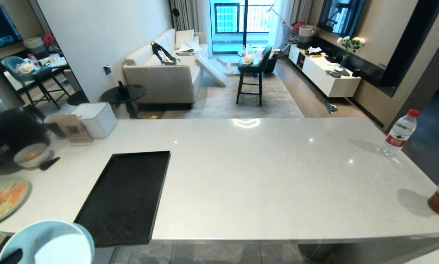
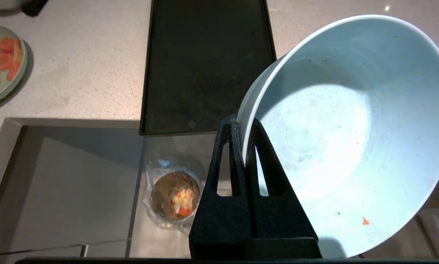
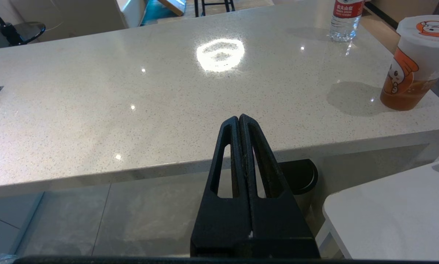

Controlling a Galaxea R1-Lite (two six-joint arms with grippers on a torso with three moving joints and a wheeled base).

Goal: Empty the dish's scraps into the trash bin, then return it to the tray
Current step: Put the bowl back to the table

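Pale dish (image 1: pixel 47 242) in front of speckled counter (image 1: pixel 263 165)

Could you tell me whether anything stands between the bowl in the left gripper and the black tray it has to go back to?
Nothing visible does: the dish, held by the left gripper, has bare tray just beyond it.

An open-plan home: a pale speckled stone worktop (image 1: pixel 263 168) faces a living room with a cream sofa (image 1: pixel 164 73), a rug (image 1: pixel 237 101), a dark bar stool (image 1: pixel 252 73), a white low cabinet (image 1: pixel 325 75) with flowers (image 1: pixel 349 44), and curtained balcony doors (image 1: pixel 237 22).
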